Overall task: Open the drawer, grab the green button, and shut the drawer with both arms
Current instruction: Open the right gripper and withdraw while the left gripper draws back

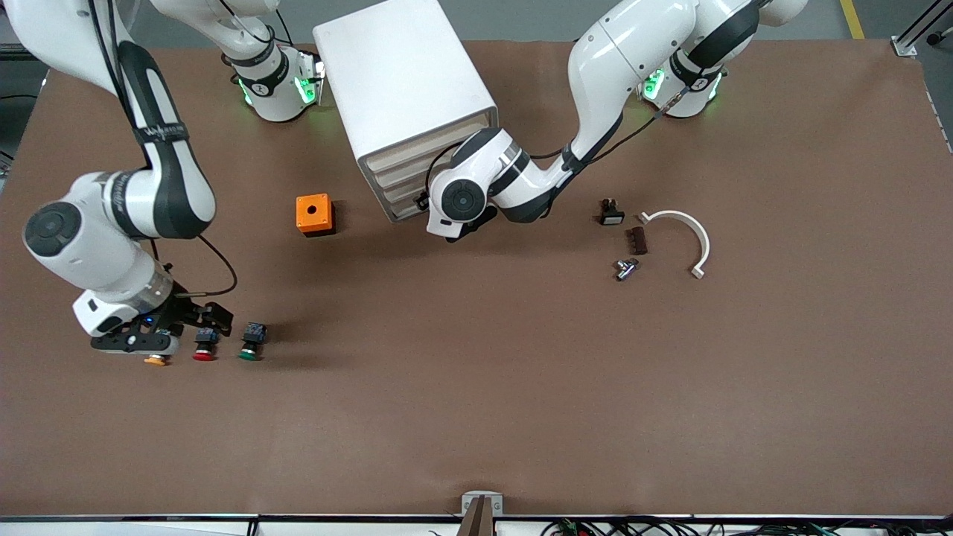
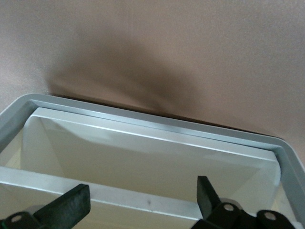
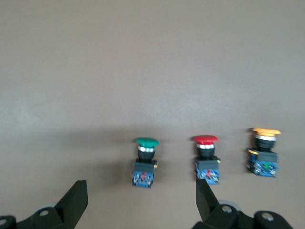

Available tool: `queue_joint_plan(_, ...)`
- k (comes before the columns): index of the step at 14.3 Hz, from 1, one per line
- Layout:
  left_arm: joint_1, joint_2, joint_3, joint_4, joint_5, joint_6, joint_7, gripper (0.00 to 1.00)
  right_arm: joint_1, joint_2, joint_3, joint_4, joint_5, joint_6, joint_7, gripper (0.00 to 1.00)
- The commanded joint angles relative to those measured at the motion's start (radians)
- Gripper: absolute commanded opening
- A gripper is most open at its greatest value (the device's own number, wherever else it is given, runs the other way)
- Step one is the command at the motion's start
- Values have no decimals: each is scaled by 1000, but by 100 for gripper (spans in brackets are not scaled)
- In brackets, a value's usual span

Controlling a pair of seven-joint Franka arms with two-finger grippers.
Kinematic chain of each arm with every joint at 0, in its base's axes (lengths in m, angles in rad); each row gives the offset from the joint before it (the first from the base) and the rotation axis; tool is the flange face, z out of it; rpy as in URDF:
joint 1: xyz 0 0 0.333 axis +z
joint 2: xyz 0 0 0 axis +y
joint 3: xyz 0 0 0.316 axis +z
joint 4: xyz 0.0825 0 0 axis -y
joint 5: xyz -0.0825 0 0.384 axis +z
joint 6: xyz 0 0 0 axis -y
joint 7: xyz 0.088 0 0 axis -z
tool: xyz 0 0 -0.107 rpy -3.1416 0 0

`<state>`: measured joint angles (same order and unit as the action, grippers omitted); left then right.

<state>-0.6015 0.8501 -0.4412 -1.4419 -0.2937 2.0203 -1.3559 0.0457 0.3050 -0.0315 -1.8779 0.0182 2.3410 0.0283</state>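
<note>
The white cabinet (image 1: 406, 89) stands between the arm bases, its four stacked drawers (image 1: 398, 186) facing the front camera and, as far as I can see, pushed in. My left gripper (image 1: 426, 202) is at the lower drawers. In the left wrist view it (image 2: 140, 200) is open, its fingers (image 2: 71, 205) astride a white drawer ledge (image 2: 143, 198), not touching it. The green-capped button (image 1: 251, 344) lies on the table beside a red one (image 1: 205, 347) and a yellow-orange one (image 1: 156, 359). My right gripper (image 1: 195, 318) hovers open over them. In the right wrist view it (image 3: 139, 202) is lined up with the green button (image 3: 145, 162).
A small orange box with a hole (image 1: 314, 214) sits beside the cabinet toward the right arm's end. Toward the left arm's end lie a black part (image 1: 610, 214), a dark brown block (image 1: 636, 240), a metal piece (image 1: 627, 268) and a white curved bracket (image 1: 681, 234).
</note>
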Motion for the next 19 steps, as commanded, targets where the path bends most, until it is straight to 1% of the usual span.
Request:
queue_joint_plan(1,6,-16,1,-12,-15,6,24,100,-14,-78,9,28,19,-121,-27,100)
queue_joint_plan(2,9,-23,6,-9,4,6,26,100,-14,-104,9,40,19,-184,-27,100)
queue_joint_plan(7,66,-91,32,-2,79,6,17,100,-14,-210,9,98,17,-363,-19,100)
queue_joint_plan(9,121,-134,36,-2,116,-9,24,100,-14,-230,7,147,17,-451,-18,100)
queue_joint_plan(11,198,-170,36,23,146,-41,29,100,-15,-244,4,195,11,-532,-5,100)
queue_joint_plan(12,235,-195,35,38,187,-51,32,100,-14,-253,4,212,9,-567,5,100)
queue_joint_plan(13,261,-230,36,38,227,-54,55,100,-14,-266,4,223,8,-600,21,100)
queue_joint_plan(15,331,-295,35,38,246,-84,137,100,-14,-303,5,224,8,-632,28,100)
queue_joint_plan(17,409,-356,35,38,246,-149,274,100,-14,-332,5,224,6,-647,28,100)
queue_joint_plan(19,460,-408,35,38,246,-256,404,100,-15,-363,5,217,6,-654,28,100)
